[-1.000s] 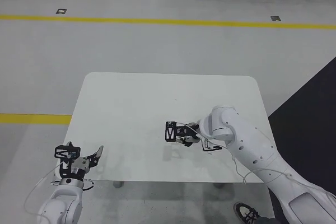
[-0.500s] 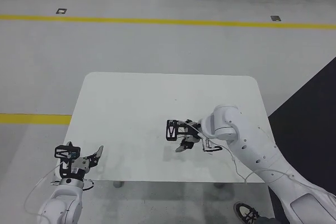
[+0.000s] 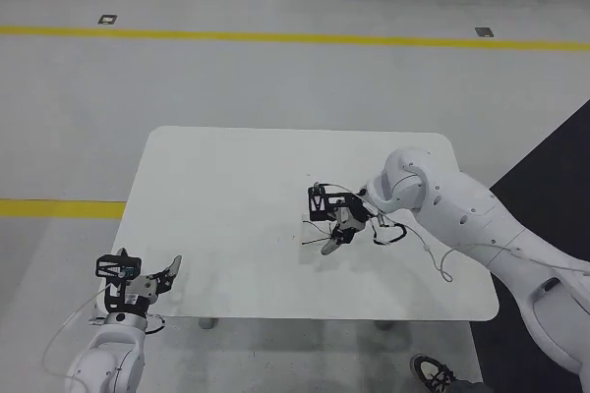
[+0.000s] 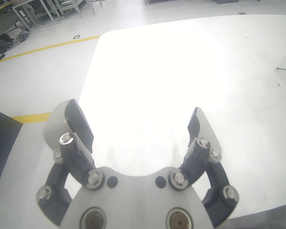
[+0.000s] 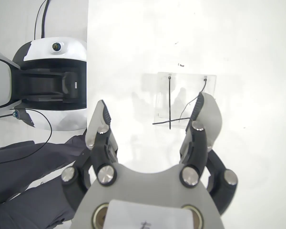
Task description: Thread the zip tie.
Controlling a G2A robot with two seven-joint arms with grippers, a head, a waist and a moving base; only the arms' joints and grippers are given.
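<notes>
On clear plate (image 5: 184, 78) lie 2 zip ties (image 5: 169, 96) (crossed); right gripper (image 5: 151, 99) above, left gripper (image 4: 134, 107) apart, both w/ fingers open.

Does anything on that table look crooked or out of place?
Only slightly: on the clear plate, a black strand lies across the straight zip tie near its end, while the curled zip tie bends sideways.

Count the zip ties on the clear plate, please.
2: a straight zip tie and a curved zip tie, both on the plate; the crossing strip may be a third.
</notes>
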